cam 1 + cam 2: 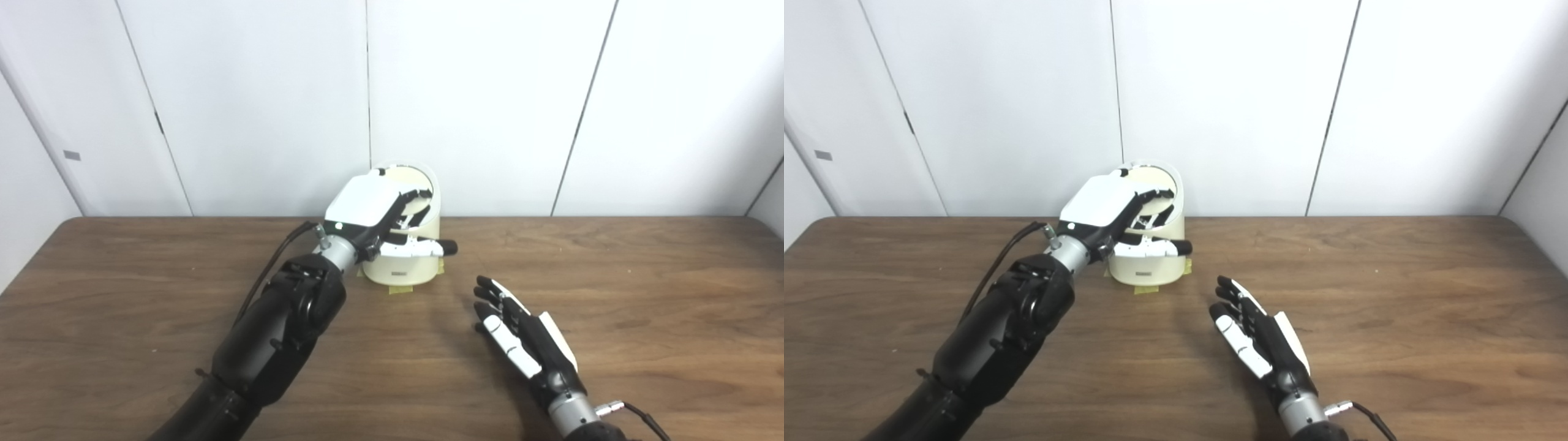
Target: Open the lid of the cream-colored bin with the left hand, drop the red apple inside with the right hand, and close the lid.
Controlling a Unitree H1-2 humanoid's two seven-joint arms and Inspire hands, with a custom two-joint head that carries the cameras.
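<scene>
A: Where is the bin?

B: The cream-colored bin point(404, 260) stands at the far middle of the table point(643, 294), close to the back edge and the white panelled wall point(490, 104). It is a rounded tub of smooth, matte plastic with a small label low on its front, and yellow tape tabs point(401, 290) stick out from under its base.

A: And the lid?

B: The lid point(419, 184) is tipped up at the back, a round disc showing its pale inner face. The left hand point(373, 211) is over the bin's mouth, its glossy white back towards the camera, dark fingers point(409, 197) reaching to the lid and the thumb point(429, 247) laid across the bin's front. I would say the fingers are curled on the lid's rim, though the hand hides the actual contact.

A: The apple?

B: I cannot make one out; the hand blocks the bin's inside.

A: The other hand?

B: The right hand point(1258, 337) is low over the wood, near and to the right of the bin, palm turned inward, fingers straight, slightly spread, holding nothing.

A: Room to move?

B: The dark-grained wooden top is bare on both sides of the bin, and the right half is wide open out to the table's edge.
</scene>
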